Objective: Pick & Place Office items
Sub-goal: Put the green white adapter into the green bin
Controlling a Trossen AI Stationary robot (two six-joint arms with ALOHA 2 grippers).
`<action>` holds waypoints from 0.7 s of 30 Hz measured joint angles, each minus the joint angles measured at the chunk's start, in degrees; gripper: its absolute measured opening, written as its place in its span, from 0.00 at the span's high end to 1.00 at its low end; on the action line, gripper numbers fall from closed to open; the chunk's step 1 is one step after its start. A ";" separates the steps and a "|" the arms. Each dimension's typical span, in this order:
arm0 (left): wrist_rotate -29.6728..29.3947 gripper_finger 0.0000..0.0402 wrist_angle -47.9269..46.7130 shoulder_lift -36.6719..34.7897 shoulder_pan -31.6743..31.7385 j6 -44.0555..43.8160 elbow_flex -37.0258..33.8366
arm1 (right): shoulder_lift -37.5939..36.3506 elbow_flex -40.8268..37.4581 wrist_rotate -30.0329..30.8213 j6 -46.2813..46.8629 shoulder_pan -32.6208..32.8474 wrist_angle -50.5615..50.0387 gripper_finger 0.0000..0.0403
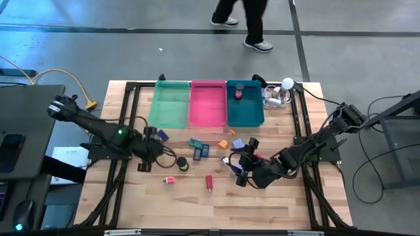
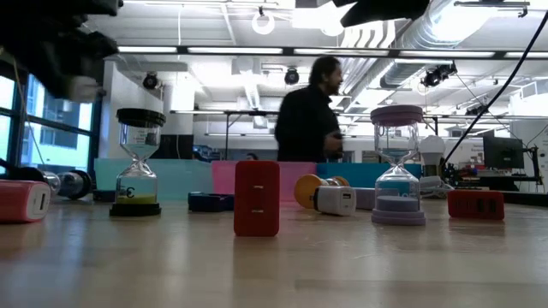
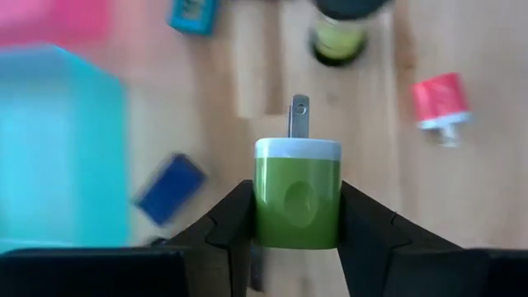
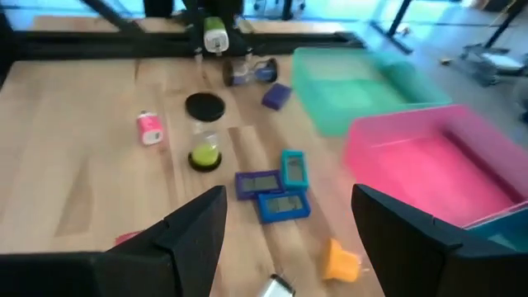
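Note:
My left gripper [image 3: 297, 202] is shut on a green wall charger [image 3: 297, 198] with a white face and metal prongs, held above the table's left part [image 4: 214, 37]. My right gripper [image 4: 289, 206] hangs open over the table's right middle [image 1: 243, 167], with nothing between its fingers. Below lie a black-capped hourglass with yellow sand [image 4: 205, 132], a pink charger [image 4: 148, 128], blue clips [image 4: 285, 186], a purple block [image 4: 276, 96], an orange piece [image 4: 340, 260] and a red charger [image 2: 257, 198]. A lavender hourglass [image 2: 398, 162] stands upright. My left gripper pinches the charger's green body by its two opposite sides [image 3: 262, 206] between its two fingers. The fingers slant down from above. The white face and prongs [image 3: 299, 115] point away from the gripper toward the table. The charger is lifted clear of the wood.
Green [image 1: 169, 103], pink [image 1: 207, 103] and teal [image 1: 245, 103] trays stand side by side at the far edge; the teal one holds a red item [image 1: 237, 94]. A white ball with cables [image 1: 287, 83] sits at the far right. A person walks beyond the table [image 2: 308, 111].

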 joint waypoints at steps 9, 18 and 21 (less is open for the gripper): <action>-4.91 0.69 5.00 -6.57 18.51 24.32 0.00 | -0.24 0.00 18.46 -6.47 -0.60 -0.88 0.38; -4.57 0.69 8.05 -4.80 43.12 18.72 0.00 | -0.26 0.00 23.83 -9.35 -5.83 -0.87 0.38; -2.42 0.68 10.64 -4.04 48.80 17.00 0.00 | -0.26 0.00 23.72 -9.45 -7.77 -0.87 0.38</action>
